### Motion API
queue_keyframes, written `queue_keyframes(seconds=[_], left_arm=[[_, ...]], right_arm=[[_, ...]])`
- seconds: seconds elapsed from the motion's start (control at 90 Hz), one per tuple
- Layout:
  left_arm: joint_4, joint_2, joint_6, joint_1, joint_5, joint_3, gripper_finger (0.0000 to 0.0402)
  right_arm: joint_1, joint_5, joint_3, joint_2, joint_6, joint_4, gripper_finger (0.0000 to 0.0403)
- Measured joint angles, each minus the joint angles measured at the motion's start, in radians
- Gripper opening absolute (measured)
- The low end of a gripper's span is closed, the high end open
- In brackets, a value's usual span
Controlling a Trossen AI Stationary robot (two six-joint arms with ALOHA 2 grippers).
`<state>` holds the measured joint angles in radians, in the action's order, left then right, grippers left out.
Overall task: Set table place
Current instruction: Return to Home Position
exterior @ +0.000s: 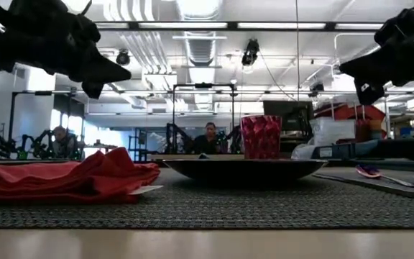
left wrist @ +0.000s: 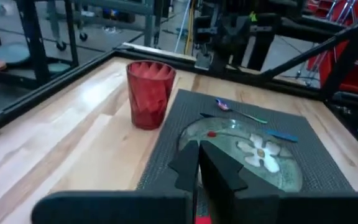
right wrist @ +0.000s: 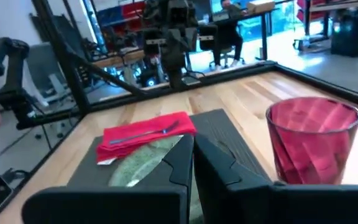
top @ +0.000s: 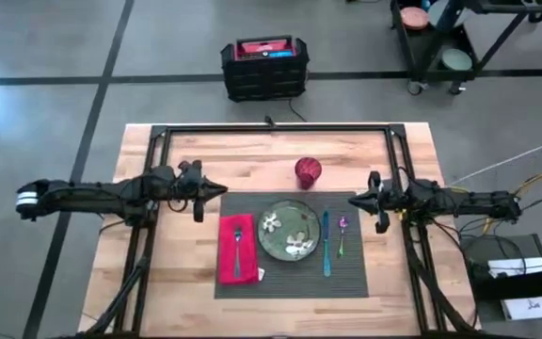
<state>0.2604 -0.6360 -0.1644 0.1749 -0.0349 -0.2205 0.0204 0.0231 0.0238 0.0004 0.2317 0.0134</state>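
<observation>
**Left gripper (top: 216, 189) and right gripper (top: 363, 200) pressed closed and empty, flanking the placemat (top: 290, 279)**

Left gripper hangs in the air over the counter (top: 177, 282) near the placemat's far left corner. Each wrist view shows that arm's two dark fingers pressed together with nothing between them. The right gripper mirrors it by the far right corner, and the two point toward each other across the setting. From table-top height both sit well above the surface and touch nothing.

The dark grey ribbed placemat lies flat in the middle of the light wooden counter, toward its near edge. On it, from left to right:

- a red cloth napkin (top: 237, 250), loosely folded, with a blue fork (top: 237, 241) lying along its top
- a green plate (top: 288, 232) with white flower markings (roughly centred on the mat)
- a blue knife (top: 326, 243) just right of the plate
- a spoon (top: 342, 235) with a purplish bowl, beside the knife

The knife, fork and spoon lie parallel to one another.

A faceted red cup (top: 308, 171) stands upright on bare wood just past the mat's far edge, above the plate and clear of it.

Beyond the counter, a black crate (top: 264, 68) holding something red sits on the grey floor. A person (exterior: 208, 137) is seated far back in the room
</observation>
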Motion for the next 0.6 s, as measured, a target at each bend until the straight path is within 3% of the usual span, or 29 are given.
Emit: queue_keyframes(seconds=[0.333, 0.6], left_arm=[[0.141, 0.220, -0.061, 0.000, 0.011, 0.201, 0.0000], [-0.028, 0.441, -0.049, 0.000, -0.011, 0.204, 0.0000]], right_arm=[[0.000, 0.001, -0.011, 0.006, 0.006, -0.024, 0.0000], [0.000, -0.014, -0.012, 0.006, -0.026, -0.026, 0.0000]])
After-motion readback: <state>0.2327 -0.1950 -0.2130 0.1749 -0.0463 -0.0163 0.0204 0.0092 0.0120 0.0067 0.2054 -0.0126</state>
